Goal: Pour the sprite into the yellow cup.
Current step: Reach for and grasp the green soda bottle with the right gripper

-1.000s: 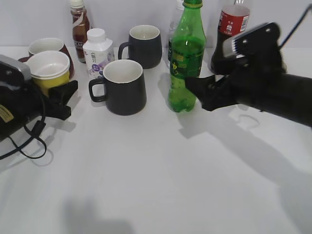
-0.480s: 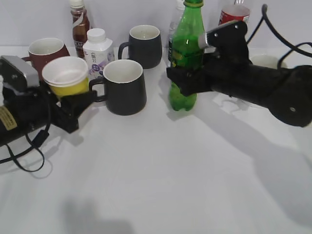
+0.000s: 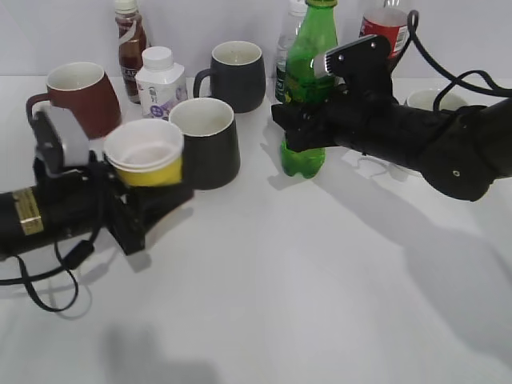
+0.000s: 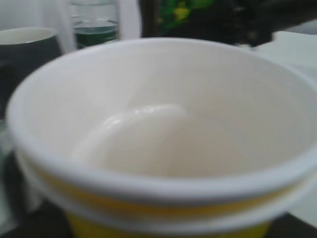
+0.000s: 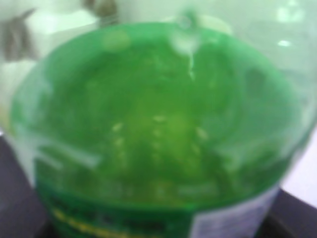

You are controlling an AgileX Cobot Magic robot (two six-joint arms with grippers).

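Observation:
The sprite (image 3: pixel 306 80) is a tall green bottle at the back centre, upright and still on the table. My right gripper (image 3: pixel 298 120) is shut on its middle; the bottle fills the right wrist view (image 5: pixel 158 129). The yellow cup (image 3: pixel 146 154) has a white inside and is empty. My left gripper (image 3: pixel 148 196) is shut on it and holds it above the table, left of centre, in front of a black mug. The cup fills the left wrist view (image 4: pixel 163 139). The jaws of both grippers are visible around what they hold.
Two black mugs (image 3: pixel 210 140) (image 3: pixel 238 74) stand behind the cup. A dark red mug (image 3: pixel 78 94), a white small bottle (image 3: pixel 158 80) and a brown bottle (image 3: pixel 129 40) are at the back left. A cola bottle (image 3: pixel 384 28) and a white cup (image 3: pixel 432 100) are behind the right arm.
My left gripper carried the yellow cup to the right and forward. My right gripper closed on the sprite.

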